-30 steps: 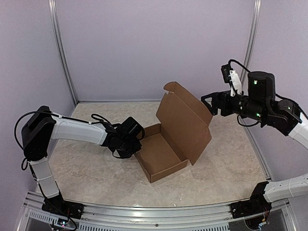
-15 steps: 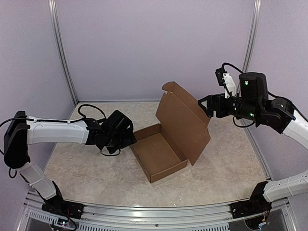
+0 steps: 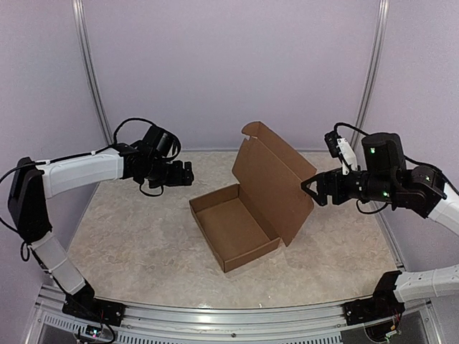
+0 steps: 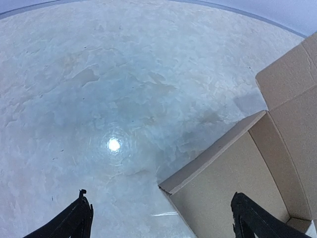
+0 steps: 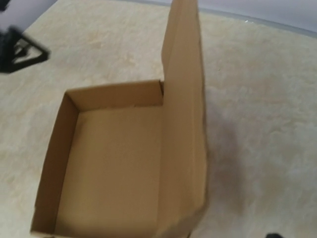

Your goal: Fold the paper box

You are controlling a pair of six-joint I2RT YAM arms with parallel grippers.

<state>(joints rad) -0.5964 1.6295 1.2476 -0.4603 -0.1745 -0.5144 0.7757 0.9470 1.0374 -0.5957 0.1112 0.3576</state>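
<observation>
Left pincer point(image 3: 185, 174) and right pincer point(image 3: 310, 189) both spread wide and empty, one on either side of the half-made paper box point(image 3: 233, 233).
Mid-table, the paper box sits as a shallow open tray, its lid point(image 3: 276, 179) standing upright along the right-hand long side. The left pincer hangs over the table point(image 3: 122, 244), well apart from the tray. The right pincer is close behind the lid, and whether it touches is unclear. Thin cardboard like this is likely light and apt to slide on the smooth top. It should be stiff across its panels, yet ready to bend at the creases and crush under a hard pinch. The best hold, I judge, is the lid's free top edge near the tab point(image 3: 251, 132), eased down while the other pincer steadies the low front wall.
</observation>
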